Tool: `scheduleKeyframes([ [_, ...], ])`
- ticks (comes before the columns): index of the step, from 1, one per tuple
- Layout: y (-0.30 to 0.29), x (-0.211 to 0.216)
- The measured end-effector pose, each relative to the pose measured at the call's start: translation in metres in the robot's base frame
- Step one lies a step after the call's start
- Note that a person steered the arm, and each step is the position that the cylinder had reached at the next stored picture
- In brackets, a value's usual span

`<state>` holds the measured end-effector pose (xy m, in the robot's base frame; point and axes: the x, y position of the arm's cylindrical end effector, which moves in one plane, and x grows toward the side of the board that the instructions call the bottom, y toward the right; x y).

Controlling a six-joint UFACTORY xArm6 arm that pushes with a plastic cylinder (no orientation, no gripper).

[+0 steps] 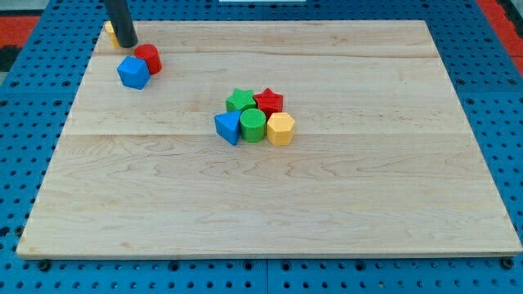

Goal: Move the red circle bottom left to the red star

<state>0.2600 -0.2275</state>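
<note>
Sitting upper left of the frame, my tip has no jaws to report; the red circle lies just lower-right of it, touching the blue block, red star well away toward centre.

Count on the pale wooden board: eight small blocks visible.

- Red: 2, one cylinder, one star.
- Blue: 2, one cube-like block, one triangular prism.
- Green: 2, one star, one cylinder.
- Yellow: 2, one hexagonal block, one partly hidden piece, shape unclear.

Total: eight.
</note>
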Motion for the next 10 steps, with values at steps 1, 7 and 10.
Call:
scheduleKeyframes([
  [1,0.063,0.032],
  [7,0.161,0.118],
  [10,0.301,0.126],
])
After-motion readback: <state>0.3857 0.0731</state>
